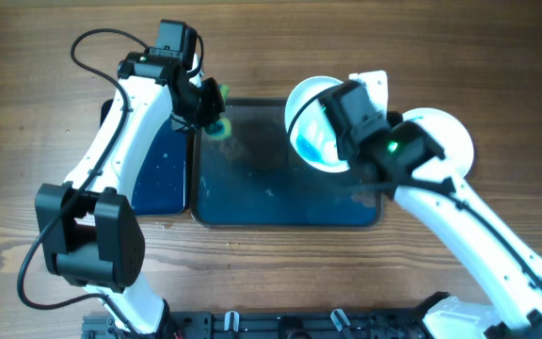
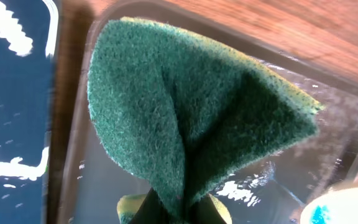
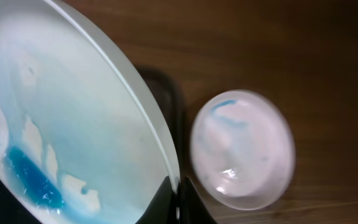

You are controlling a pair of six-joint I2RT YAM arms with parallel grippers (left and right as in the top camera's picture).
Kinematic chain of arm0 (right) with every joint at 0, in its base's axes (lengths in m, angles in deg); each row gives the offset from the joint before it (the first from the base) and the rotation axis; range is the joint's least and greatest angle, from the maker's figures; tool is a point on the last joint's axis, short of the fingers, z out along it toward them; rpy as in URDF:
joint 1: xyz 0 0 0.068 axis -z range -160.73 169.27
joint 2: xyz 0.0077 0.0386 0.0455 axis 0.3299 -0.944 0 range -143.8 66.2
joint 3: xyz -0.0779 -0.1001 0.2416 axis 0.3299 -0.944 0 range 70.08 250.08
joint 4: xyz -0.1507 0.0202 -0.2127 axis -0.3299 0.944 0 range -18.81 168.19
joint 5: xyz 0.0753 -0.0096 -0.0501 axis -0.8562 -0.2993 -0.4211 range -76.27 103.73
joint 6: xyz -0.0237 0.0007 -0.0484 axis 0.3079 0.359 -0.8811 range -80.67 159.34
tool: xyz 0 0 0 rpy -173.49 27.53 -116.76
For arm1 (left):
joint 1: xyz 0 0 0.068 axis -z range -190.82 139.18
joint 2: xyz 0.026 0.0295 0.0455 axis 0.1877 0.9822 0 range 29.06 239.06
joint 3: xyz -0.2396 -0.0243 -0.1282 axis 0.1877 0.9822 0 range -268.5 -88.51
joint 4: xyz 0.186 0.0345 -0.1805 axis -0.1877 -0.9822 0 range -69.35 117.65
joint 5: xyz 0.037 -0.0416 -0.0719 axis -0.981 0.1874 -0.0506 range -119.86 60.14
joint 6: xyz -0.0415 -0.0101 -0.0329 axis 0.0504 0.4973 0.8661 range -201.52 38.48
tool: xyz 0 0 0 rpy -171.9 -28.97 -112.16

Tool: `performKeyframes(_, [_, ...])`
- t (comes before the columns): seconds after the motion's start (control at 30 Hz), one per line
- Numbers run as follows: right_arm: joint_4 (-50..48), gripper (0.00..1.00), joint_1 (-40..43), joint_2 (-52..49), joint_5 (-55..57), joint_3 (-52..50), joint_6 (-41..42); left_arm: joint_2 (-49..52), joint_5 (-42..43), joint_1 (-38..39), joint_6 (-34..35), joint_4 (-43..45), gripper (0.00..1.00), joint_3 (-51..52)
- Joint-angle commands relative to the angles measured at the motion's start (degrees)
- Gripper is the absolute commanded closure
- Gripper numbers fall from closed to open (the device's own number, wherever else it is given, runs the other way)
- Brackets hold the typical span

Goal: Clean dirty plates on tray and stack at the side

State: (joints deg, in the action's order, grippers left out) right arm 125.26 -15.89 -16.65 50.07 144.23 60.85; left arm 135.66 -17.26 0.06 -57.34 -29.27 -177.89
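Green sponge (image 2: pixel 191 118) pinched in left claw (image 2: pixel 169 214); right claw (image 3: pixel 176 199) grips plate (image 3: pixel 73 118).

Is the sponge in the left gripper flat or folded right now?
Folded. The green sponge is pinched at its base by the left gripper, creasing down the middle, both halves fanning out.

Brown wooden table (image 1: pixel 26 113) — grain running left to right — softly, evenly lit.

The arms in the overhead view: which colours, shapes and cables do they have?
The left arm and right arm have smooth white links and black, boxy joints. A thin black cable loops out near the left wrist. A small green light glows on the right wrist.
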Motion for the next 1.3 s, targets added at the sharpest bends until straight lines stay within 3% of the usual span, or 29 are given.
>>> performKeyframes(0.0, [0.6, 0.96, -8.4, 2.2, 24.8, 0.2, -0.5, -0.5, 3.4, 0.2, -1.3, 0.4, 0.96, -0.6])
performKeyframes(0.17, [0.6, 0.96, -19.0, 2.2, 41.9, 0.2, -0.7, -0.5, 3.4, 0.2, -1.3, 0.4, 0.96, -0.6])
performKeyframes(0.33, [-2.0, 0.96, -24.7, 2.2, 50.7, 0.2, -5.6, -0.5, 3.4, 0.2, -1.3, 0.5, 0.96, -0.6])
performKeyframes(0.53, [-8.2, 0.96, -25.4, 2.2, 50.7, 0.2, -9.6, -0.5, 3.4, 0.2, -1.3, 0.5, 0.96, -0.6])
performKeyframes(0.77, [-8.0, 0.96, -25.4, 2.2, 49.7, 0.2, -9.5, -0.5, 3.4, 0.2, -1.3, 0.5, 0.96, -0.6])
performKeyframes(0.97, [-6.0, 0.96, -21.9, 2.2, 33.2, 0.2, -8.9, -0.5, 3.4, 0.2, -1.3, 0.1, 0.96, -0.6])
performKeyframes(1.07, [-3.6, 0.96, -16.7, 2.2, 18.4, 0.2, -3.0, -0.5, 3.4, 0.2, -1.3, 0.0, 0.96, -0.6])
performKeyframes(1.27, [-2.0, 0.96, 6.3, 2.2, -22.5, 0.2, 1.2, -0.5, 3.4, 0.2, -1.3, -0.3, 0.96, -0.6])
